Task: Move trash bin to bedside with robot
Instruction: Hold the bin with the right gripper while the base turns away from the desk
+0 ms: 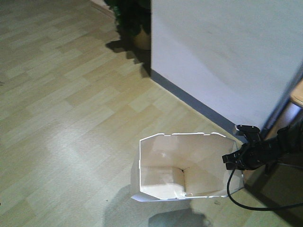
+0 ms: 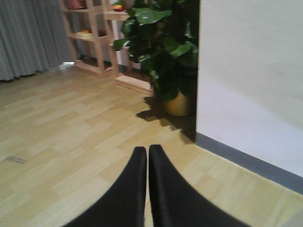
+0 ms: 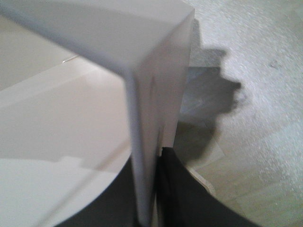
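Observation:
The white angular trash bin (image 1: 184,165) is held up off the wood floor, open at the top and with nothing inside. My right gripper (image 1: 233,160), on a thin black arm, is at the bin's right rim. In the right wrist view it (image 3: 149,160) is shut on the bin's thin wall (image 3: 156,71), one finger inside and one outside. In the left wrist view my left gripper (image 2: 147,149) is shut with nothing between its fingers, hanging over bare floor. The bedside is out of view.
A white wall (image 1: 227,56) with a grey skirting (image 1: 199,101) runs just behind the bin. At its corner stands a potted plant (image 2: 165,52). Wooden shelves (image 2: 94,38) and a grey curtain (image 2: 28,38) lie beyond. A black cable (image 1: 236,198) loops down beside the bin.

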Available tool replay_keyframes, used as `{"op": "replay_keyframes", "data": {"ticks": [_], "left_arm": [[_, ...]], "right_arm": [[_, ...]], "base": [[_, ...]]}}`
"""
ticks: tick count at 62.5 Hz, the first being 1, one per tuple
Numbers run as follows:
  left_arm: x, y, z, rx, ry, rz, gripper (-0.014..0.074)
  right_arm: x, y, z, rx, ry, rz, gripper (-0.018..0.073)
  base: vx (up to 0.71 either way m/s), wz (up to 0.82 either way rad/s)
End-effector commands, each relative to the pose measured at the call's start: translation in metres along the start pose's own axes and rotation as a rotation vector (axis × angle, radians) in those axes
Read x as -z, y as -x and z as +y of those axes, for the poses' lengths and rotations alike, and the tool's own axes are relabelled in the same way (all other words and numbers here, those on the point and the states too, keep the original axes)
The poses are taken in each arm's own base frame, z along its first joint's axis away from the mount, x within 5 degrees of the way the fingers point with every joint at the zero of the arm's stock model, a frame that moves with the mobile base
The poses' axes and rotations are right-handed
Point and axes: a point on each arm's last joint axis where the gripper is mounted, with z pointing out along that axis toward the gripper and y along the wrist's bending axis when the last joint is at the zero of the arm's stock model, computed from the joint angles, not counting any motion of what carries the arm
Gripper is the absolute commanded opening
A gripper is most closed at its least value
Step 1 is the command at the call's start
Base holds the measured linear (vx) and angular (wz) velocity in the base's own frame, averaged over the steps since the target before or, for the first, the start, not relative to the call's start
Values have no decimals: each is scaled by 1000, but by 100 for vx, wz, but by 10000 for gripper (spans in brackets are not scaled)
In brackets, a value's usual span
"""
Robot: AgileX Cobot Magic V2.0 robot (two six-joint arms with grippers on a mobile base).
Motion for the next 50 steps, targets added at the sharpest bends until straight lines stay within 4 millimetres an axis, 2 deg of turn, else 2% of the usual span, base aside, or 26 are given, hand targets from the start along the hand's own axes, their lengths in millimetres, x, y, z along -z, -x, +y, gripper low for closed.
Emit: {"op": "replay_keyframes", "data": {"ticks": [1, 50], "left_arm": [[0, 1, 0, 4, -3, -64, -6], [0, 1, 0, 4, -3, -64, -6]], "right_arm": [[24, 22, 22, 9, 186, -115, -6], [24, 22, 22, 9, 186, -115, -6]], "base": [[7, 48], [12, 59]]}}
